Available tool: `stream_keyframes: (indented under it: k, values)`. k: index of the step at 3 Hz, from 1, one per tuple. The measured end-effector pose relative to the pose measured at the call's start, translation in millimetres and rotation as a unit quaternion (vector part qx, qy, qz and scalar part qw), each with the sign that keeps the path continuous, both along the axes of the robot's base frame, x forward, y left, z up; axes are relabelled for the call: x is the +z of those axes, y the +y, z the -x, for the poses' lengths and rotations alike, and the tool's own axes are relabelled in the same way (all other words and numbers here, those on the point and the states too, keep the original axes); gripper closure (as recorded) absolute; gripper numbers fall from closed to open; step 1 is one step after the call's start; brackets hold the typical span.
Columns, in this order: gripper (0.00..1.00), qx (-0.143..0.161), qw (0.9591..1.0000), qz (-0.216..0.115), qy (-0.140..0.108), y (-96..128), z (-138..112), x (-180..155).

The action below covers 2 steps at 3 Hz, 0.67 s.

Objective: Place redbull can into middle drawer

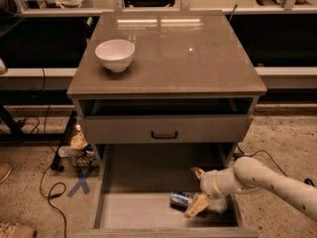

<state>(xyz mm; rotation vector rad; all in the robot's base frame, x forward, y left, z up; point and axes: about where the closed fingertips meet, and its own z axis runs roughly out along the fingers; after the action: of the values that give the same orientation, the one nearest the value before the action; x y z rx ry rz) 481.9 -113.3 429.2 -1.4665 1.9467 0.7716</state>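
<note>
The redbull can (180,199) is silver with blue patches and lies on its side on the pale floor of the pulled-out middle drawer (133,209), towards the right. My gripper (196,189) reaches into the drawer from the right, low over the floor. Its fingers are spread apart, one fingertip (197,172) behind the can and the other fingertip (194,210) just in front of it, by the can's right end. The can lies free on the floor.
A white bowl (115,54) stands on the cabinet top (188,58) at the left. A shut drawer front with a black handle (164,134) hangs above the open drawer. Cables and clutter (74,150) lie on the floor to the left.
</note>
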Motion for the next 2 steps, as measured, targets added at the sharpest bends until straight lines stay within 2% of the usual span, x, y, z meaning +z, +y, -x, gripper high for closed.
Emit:
stream_keyframes:
  k: [1, 2]
  values:
    - [0.00, -0.004, 0.9998, -0.001, -0.022, -27, -4, 35]
    - [0.00, 0.001, 0.9978, 0.022, -0.063, -66, -12, 107]
